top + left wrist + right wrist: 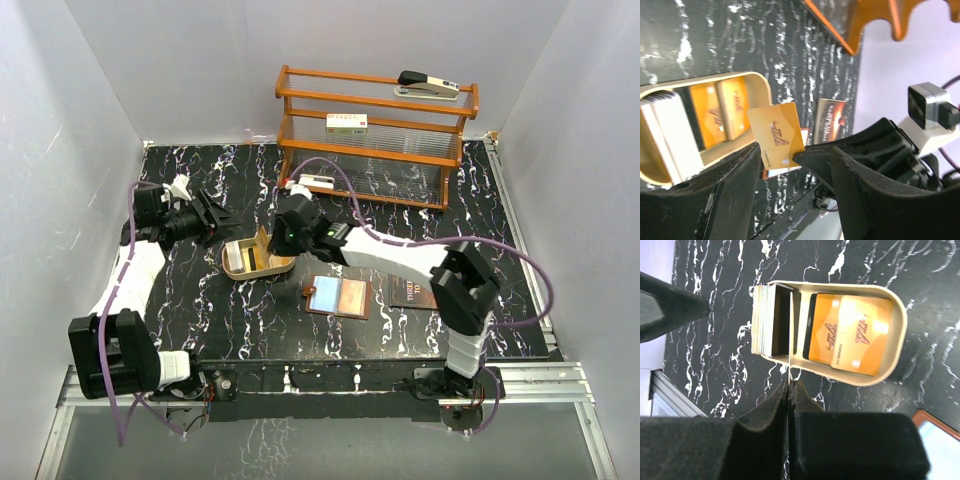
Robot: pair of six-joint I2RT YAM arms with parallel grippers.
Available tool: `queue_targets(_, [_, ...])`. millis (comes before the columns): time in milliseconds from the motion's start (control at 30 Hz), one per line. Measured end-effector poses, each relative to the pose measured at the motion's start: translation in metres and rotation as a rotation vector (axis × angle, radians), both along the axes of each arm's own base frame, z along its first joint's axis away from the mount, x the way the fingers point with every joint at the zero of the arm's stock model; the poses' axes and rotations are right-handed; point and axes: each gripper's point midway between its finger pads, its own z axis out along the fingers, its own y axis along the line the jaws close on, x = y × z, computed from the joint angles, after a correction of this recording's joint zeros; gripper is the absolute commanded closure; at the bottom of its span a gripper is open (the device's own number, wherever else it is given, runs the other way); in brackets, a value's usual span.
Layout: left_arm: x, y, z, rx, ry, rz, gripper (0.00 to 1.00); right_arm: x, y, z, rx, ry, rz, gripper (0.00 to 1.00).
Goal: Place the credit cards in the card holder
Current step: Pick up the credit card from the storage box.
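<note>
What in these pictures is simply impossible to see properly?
- Top view: lettering on the white box and the dark booklet, too small to read.
- Right wrist view: face of the card pinched in the right gripper, seen edge-on only.
- Right wrist view: most of the card holder, cut off at the frame's corner.

White-and-black left arm (120, 290) reaches forward, black left gripper (218, 222) with jaws parted. Right arm (390, 258) stretches leftward, black right gripper (789, 387) pinched on a thin gold-orange plastic card (776, 135).
</note>
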Motion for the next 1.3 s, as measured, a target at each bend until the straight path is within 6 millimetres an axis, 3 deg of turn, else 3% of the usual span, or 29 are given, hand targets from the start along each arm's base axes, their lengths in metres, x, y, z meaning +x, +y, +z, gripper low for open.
queue_targets(133, [-0.005,-0.013,0.021,-0.113,-0.057,-0.034,0.45,-0.001,-0.032,0.024,0.086,-0.023,-0.052,1.0])
queue_targets(267, [-0.01,-0.027,0.03,-0.234,-0.06,-0.07,0.45,-0.001,-0.055,0.062,0.22,-0.067,-0.109,1.0])
queue_targets(400, [-0.013,-0.038,0.04,-0.309,-0.068,-0.102,0.44,-0.01,-0.059,0.099,0.359,-0.107,-0.117,1.0])
queue_targets(567, [-0.016,-0.061,0.064,-0.395,-0.126,-0.17,0.45,-0.017,-0.056,0.123,0.461,-0.119,-0.105,1.0])
queue_targets(700, [-0.018,-0.073,0.071,-0.455,-0.124,-0.197,0.56,-0.02,-0.055,0.128,0.494,-0.109,-0.1,1.0])
queue_targets(833, [-0.019,-0.083,0.079,-0.494,-0.121,-0.22,0.89,-0.024,-0.056,0.126,0.501,-0.098,-0.094,0.98])
queue_targets(900, [-0.019,-0.087,0.083,-0.503,-0.129,-0.226,1.0,-0.024,-0.057,0.124,0.502,-0.094,-0.096,0.9])
queue_targets(1100, [-0.02,-0.091,0.079,-0.491,-0.119,-0.225,1.0,-0.029,-0.065,0.112,0.457,-0.084,-0.099,0.6])
queue_targets(1300, [-0.023,-0.108,0.048,-0.378,-0.069,-0.24,1.0,-0.041,-0.1,0.079,0.274,-0.094,-0.12,0.57])
